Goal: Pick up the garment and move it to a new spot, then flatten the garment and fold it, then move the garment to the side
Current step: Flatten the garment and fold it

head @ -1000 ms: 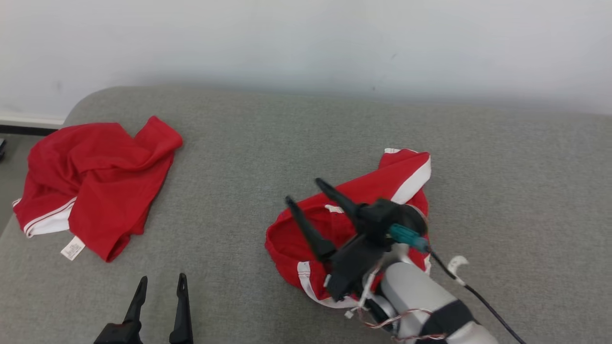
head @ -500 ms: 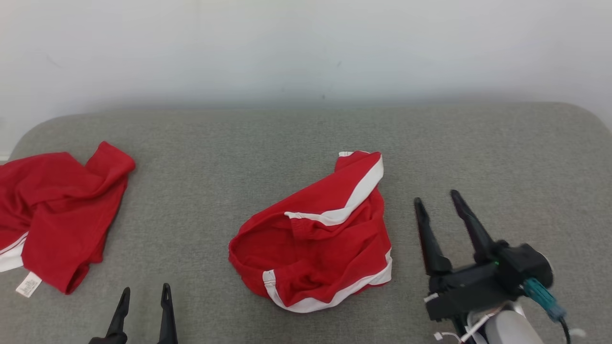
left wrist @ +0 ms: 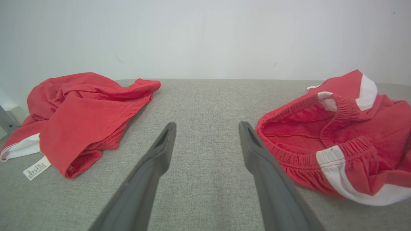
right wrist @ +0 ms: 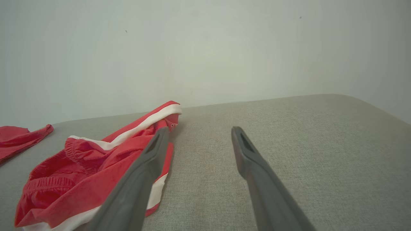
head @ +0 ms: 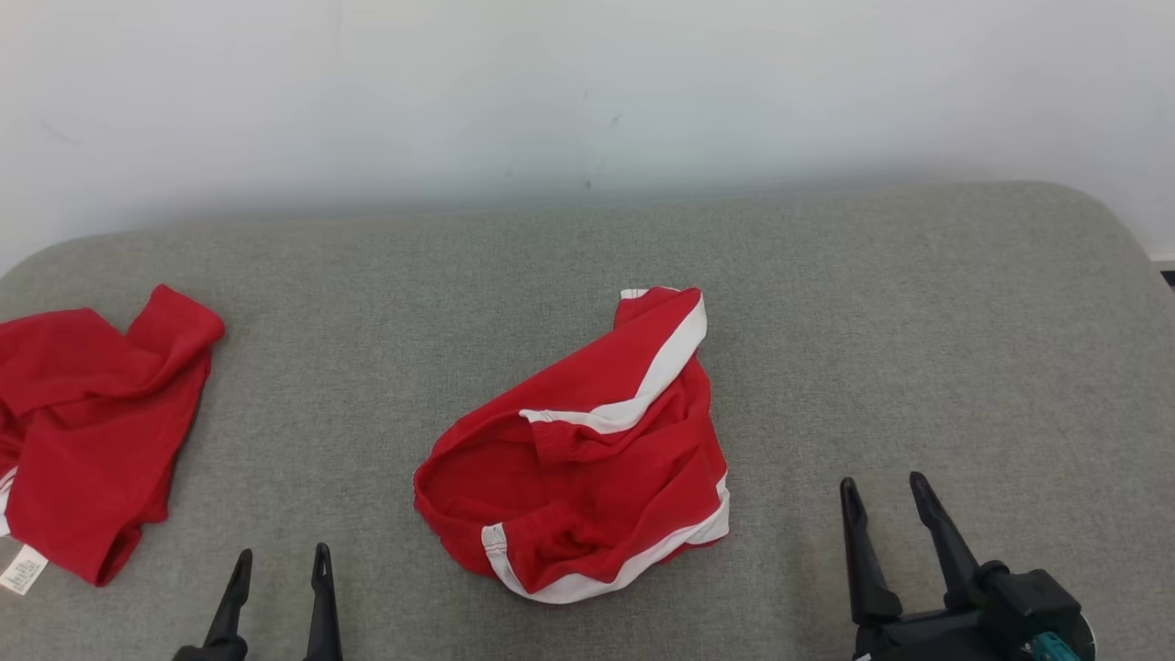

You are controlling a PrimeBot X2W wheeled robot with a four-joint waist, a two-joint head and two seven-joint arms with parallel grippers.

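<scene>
Head view: red shorts lie crumpled on the grey cushion between my left gripper and right gripper, both parted, empty; another red garment lies at left. Left wrist view: the waistband gapes just beside my gripper; I'd pinch its rim. Right wrist view: the striped hem is near; I'd pull outward to flatten; nothing here is a container.

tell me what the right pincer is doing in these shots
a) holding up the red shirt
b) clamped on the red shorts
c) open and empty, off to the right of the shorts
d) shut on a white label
c: the right pincer has its two fingers spread with nothing between them, clear of the red shorts, which lie crumpled to its left on the grey cushion.
</scene>
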